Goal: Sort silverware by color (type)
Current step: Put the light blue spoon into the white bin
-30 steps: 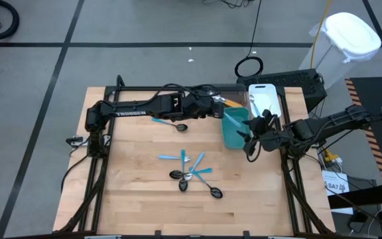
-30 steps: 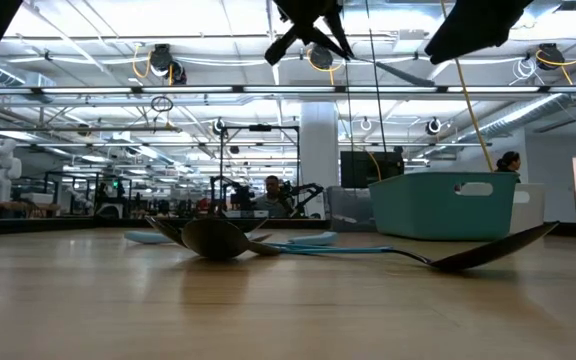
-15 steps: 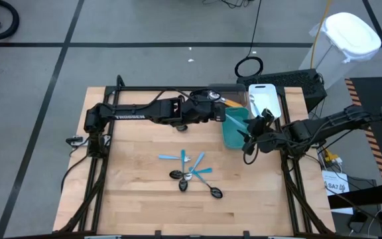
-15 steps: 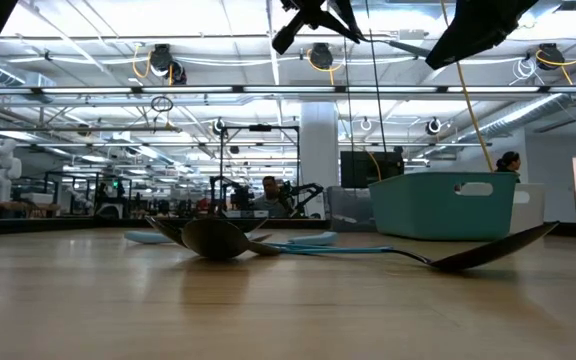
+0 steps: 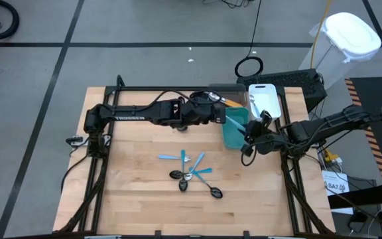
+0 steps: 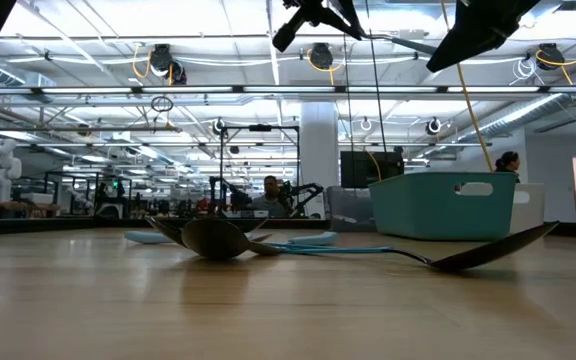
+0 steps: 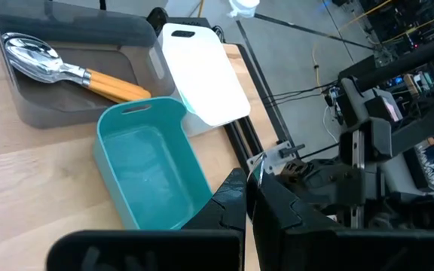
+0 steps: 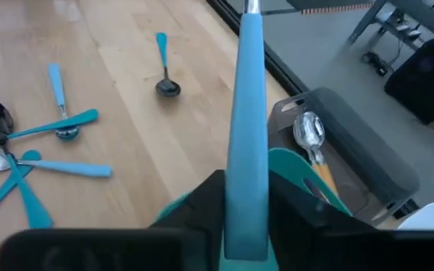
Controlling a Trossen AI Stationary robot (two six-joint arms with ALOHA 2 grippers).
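Right gripper (image 8: 246, 218), raised beside the teal bin (image 5: 234, 129) at the counter's (image 5: 131, 206) right edge, its jaws pinching a light-blue-handled utensil (image 8: 246, 120). The handle's long axis runs straight out from the jaws, silver end farthest from them. The teal bin lies directly beneath and just ahead of this grip, so the coming release likely depends on bringing that axis over the bin's open mouth rather than its rim. Left gripper (image 7: 247, 207) hangs above the far side of the counter, near the gray bin (image 7: 74, 68) that holds orange-handled utensils (image 7: 66, 69); its jaws are pressed together, on the silver end of the same light-blue-handled utensil. Remaining silverware (image 5: 192, 174) lies in a loose cluster at mid-counter, with one more blue-handled spoon (image 8: 163, 68) apart toward the far side, nearer the left arm.
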